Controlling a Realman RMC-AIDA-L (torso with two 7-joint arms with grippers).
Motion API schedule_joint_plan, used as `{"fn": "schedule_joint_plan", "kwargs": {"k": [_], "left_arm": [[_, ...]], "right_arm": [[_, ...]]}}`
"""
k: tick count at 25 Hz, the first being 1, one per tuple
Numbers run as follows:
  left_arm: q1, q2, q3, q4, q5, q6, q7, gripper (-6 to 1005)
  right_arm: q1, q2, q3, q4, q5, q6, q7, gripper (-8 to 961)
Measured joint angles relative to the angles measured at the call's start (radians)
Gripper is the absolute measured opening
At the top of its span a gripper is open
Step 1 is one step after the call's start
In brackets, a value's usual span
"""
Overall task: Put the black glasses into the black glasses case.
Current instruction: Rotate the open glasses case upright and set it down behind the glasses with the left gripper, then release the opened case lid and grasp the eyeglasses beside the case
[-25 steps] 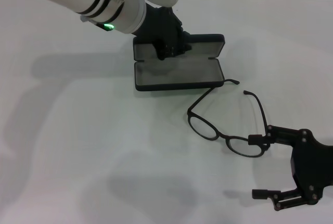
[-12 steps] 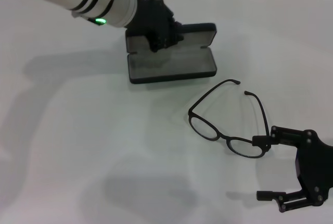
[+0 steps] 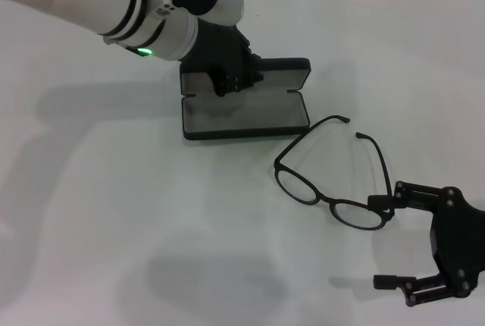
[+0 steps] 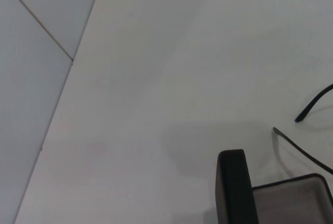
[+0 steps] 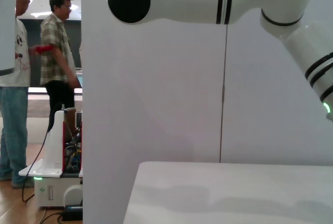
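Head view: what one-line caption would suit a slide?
Left hand on the open black glasses case; open right hand beside the black glasses.

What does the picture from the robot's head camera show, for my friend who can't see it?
Black glasses lie open on a white table, just beside an open black glasses case. The left hand grips the case's raised lid, and the right hand, fingers spread, has one fingertip by the glasses' frame.

Bright, even overhead light; soft grey shadows on the white table (image 3: 114, 212).
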Motion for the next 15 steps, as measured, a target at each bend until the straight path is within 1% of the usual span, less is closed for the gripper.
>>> {"fn": "schedule_joint_plan", "kwargs": {"k": [5,15], "left_arm": [[0.002,0.001,-0.001,0.002,-0.007,0.015,-0.004,254],[0.003,-0.001,-0.004,0.005,-0.066,0.027,-0.042,276]], "right_arm": [[-0.009,0.0,0.001,0.0,0.001,0.002,0.0,868],[-0.013,-0.005,0.017,0.0,0.0,0.011,0.001,864]]}}
